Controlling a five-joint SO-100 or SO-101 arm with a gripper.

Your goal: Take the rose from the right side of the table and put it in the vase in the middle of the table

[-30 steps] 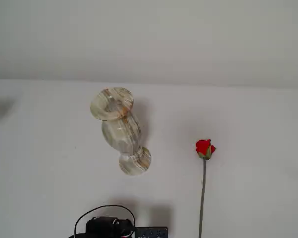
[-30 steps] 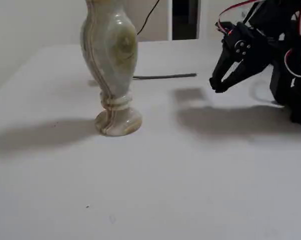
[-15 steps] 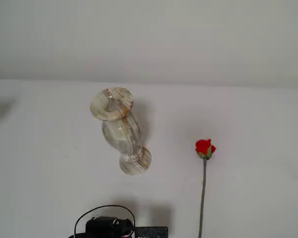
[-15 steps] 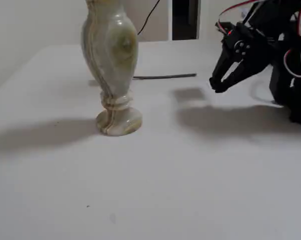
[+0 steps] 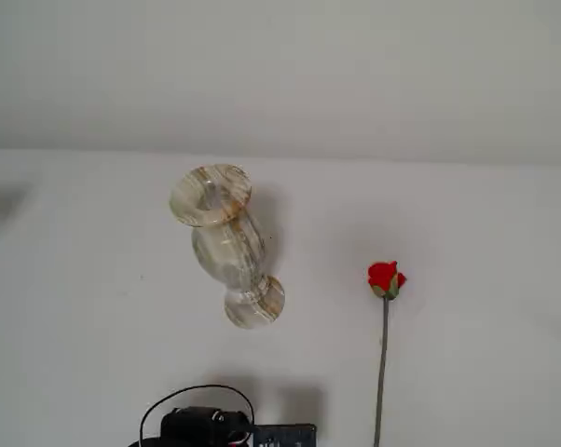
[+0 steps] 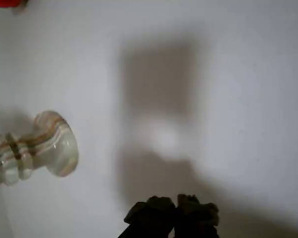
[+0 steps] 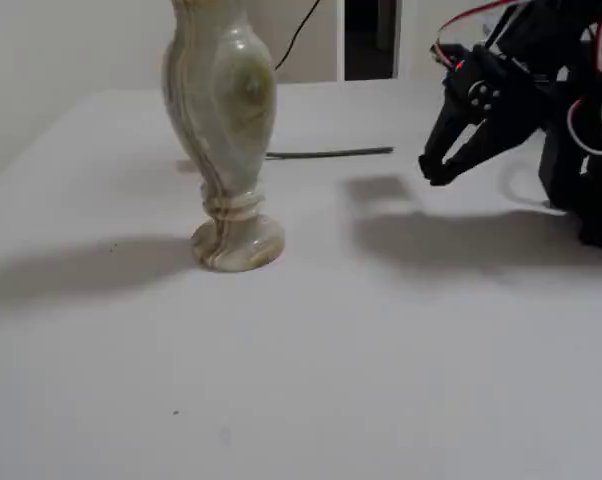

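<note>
Pincer empty and off the counter, rose not yet reached.

The pincer (image 7: pixel 437 174) hangs above the counter (image 7: pixel 381 350) with its tips together, holding nothing. The rose (image 5: pixel 384 321) lies flat, well apart from the vase (image 5: pixel 226 244). In the top-down fixed view its long axis runs up and down, with the bloom at the far end and the stem toward the near edge. The thin stem could slip or roll under the tips, and a swinging stem could knock the tall, narrow-footed vase over.
</note>
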